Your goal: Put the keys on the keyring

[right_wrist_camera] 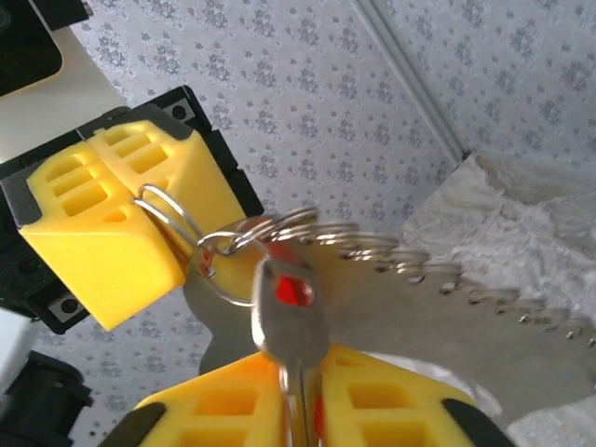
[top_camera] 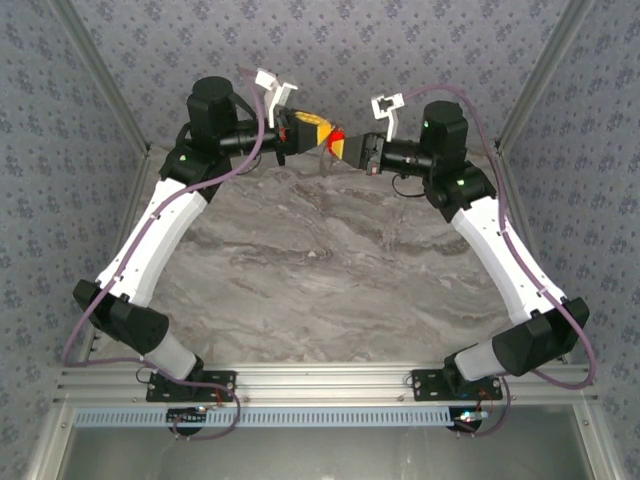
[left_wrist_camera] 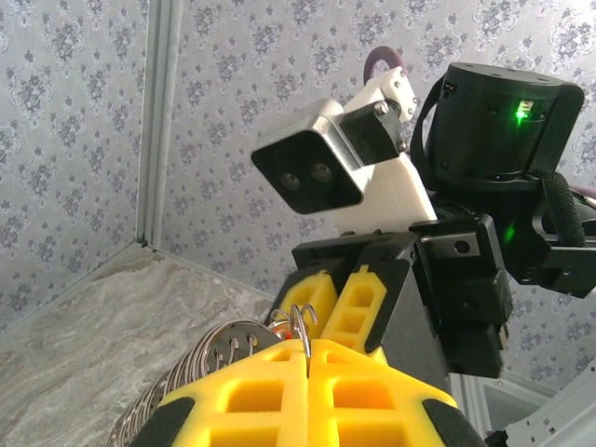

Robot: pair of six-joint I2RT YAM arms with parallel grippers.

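Top external view has the 2 arms reaching to the far middle of the marbled surface [top_camera: 320,270], where the left tool [top_camera: 310,128] and the right tool [top_camera: 352,148] meet tip to tip, with the red of the key [top_camera: 337,135] just between them. From the right wrist, the right tool [right_wrist_camera: 300,372] has its 2 yellow fingers pressed together on the shank of the silvery key [right_wrist_camera: 287,321], whose head stands out beyond the fingertips with red showing in its hole. Just past that head the left tool [right_wrist_camera: 126,209] faces it, its fingers closed on the thin wire of the keyring [right_wrist_camera: 168,209], which juts from the seam between them towards the key. The key head overlaps a loop of wire; whether it is threaded on I cannot tell. A string of small rings [right_wrist_camera: 400,256] trails away to one side of the right tool. From the left wrist, the left tool [left_wrist_camera: 307,358] pinches the keyring [left_wrist_camera: 304,326] upright at its tips, the right tool [left_wrist_camera: 337,300] just beyond, the string of small rings [left_wrist_camera: 186,377] hanging beside.
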